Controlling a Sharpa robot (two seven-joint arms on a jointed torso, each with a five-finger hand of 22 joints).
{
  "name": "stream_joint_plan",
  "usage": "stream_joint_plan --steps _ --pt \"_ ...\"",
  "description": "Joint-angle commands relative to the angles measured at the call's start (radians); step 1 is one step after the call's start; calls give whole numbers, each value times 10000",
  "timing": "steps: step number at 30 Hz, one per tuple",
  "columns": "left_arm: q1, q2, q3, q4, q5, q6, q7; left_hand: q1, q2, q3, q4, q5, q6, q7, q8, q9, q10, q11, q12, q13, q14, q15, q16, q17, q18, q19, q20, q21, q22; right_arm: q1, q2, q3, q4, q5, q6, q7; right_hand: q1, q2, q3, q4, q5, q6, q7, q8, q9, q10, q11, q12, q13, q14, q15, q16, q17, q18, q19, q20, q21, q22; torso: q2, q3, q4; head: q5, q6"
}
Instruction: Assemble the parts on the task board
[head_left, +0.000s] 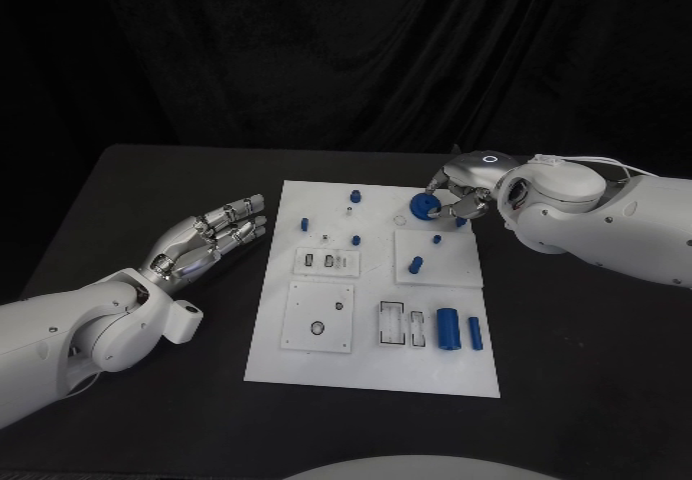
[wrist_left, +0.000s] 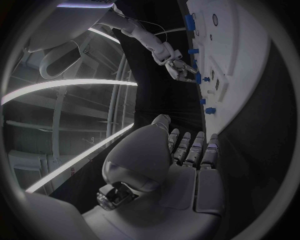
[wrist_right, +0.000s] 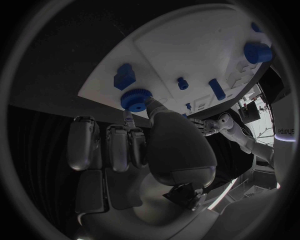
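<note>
We see the board (head_left: 372, 370) lying in the middle of the black desk (head_left: 159, 190), with small blue parts scattered over it. The right hand (head_left: 459, 192) reaches in over the board's far right corner and pinches a round blue gear (head_left: 423, 206) between thumb and fingers (wrist_right: 128, 119); in the right wrist view the gear (wrist_right: 135, 99) sits at the fingertips, its toothed rim plain to see, just beside the board's edge. Whether the gear touches the board or hangs a little above it we cannot tell from these angles.

Next to it in that view stands a blue block (wrist_right: 124, 77), and further in a short peg (wrist_right: 182, 83) and a longer pin (wrist_right: 216, 89).

The left hand (head_left: 212, 237) rests off the board on its left side, over the bare desk, fingers (wrist_left: 187, 147) stretched out side by side and slightly apart, holding nothing. From the left wrist view we see them extended, flat and empty.

Near the board's front right two blue cylinders (head_left: 449, 326) lie side by side, beside two slots outlined in black (head_left: 392, 324). A square plate (head_left: 319, 316) with an oval opening sits at the front left.
</note>
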Motion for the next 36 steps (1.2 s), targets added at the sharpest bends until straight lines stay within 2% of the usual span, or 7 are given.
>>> stream_joint_plan --steps 1,4,12,18,23,26,36 --pt "2 31 8 -4 8 145 2324 38 -5 85 -3 44 -58 48 22 -2 -8 76 43 -5 -49 59 -39 -11 87 -20 57 -25 6 -34 29 4 -16 -26 165 46 108 31 9 -80 -58 9 10 24 32 1058 -34 25 2631 774 -80 85 1934 -23 67 -9 59 844 -6 4 -6 -1 -16" --pt "1 49 8 -25 8 157 2315 38 -5 85 -3 44 -58 48 22 -2 -8 76 43 -5 -49 59 -39 -11 87 -20 57 -25 6 -43 73 5 -49 -25 203 51 156 55 32 -138 5 86 24 77 92 1058 -22 25 2631 776 -74 77 1936 -23 80 -7 48 845 -7 6 3 -15 -34" --pt "-1 86 8 -73 8 188 2297 38 2 110 -11 43 -73 53 19 -4 -15 86 45 -6 -52 67 -39 -11 83 -21 60 -25 6 -83 196 5 -216 -25 295 71 566 105 306 -594 1078 556 -3 386 500 1058 -41 25 2631 748 -83 -23 1880 -5 74 -14 -64 809 -7 5 -2 -23 -47" --pt "-4 105 8 -99 8 211 2281 38 7 135 -21 42 -89 59 16 -6 -22 96 48 -7 -54 75 -38 -12 78 -23 62 -27 6 -140 260 5 -293 -25 230 155 860 224 461 -1079 1534 1298 -113 1302 1286 1058 -152 25 2631 743 -155 -87 1864 1 93 -94 -116 825 -4 4 2 -4 -32" --pt "-7 107 8 -113 8 228 2264 37 12 153 -27 40 -103 62 13 -7 -29 103 44 -8 -54 80 -36 -12 74 -30 63 -31 5 -170 287 5 -302 -25 165 224 844 401 386 -1447 1720 1295 -316 2814 2636 1058 -322 25 2631 747 -288 -154 1863 3 121 -233 -173 861 -11 1 -1 24 -23" --pt "-8 102 8 -116 8 233 2258 36 15 168 -32 38 -100 65 14 -7 -32 108 48 -8 -56 84 -36 -12 71 -31 64 -31 5 -175 282 5 -291 -25 71 257 823 414 403 -1538 1782 1102 -334 3315 3149 1058 -322 25 2631 751 -313 -178 1867 -6 139 -238 -188 884 -5 1 1 26 -21" --pt "-10 28 8 -69 8 203 2256 35 21 198 -43 37 -107 69 13 -7 -34 118 64 -7 -44 93 -27 -9 64 -28 66 -30 6 3 13 7 271 -25 -526 244 710 320 505 -1567 2275 861 -371 3932 3803 1058 -362 25 2631 794 -357 -136 1941 -36 242 -272 -109 1006 -7 5 3 135 63"
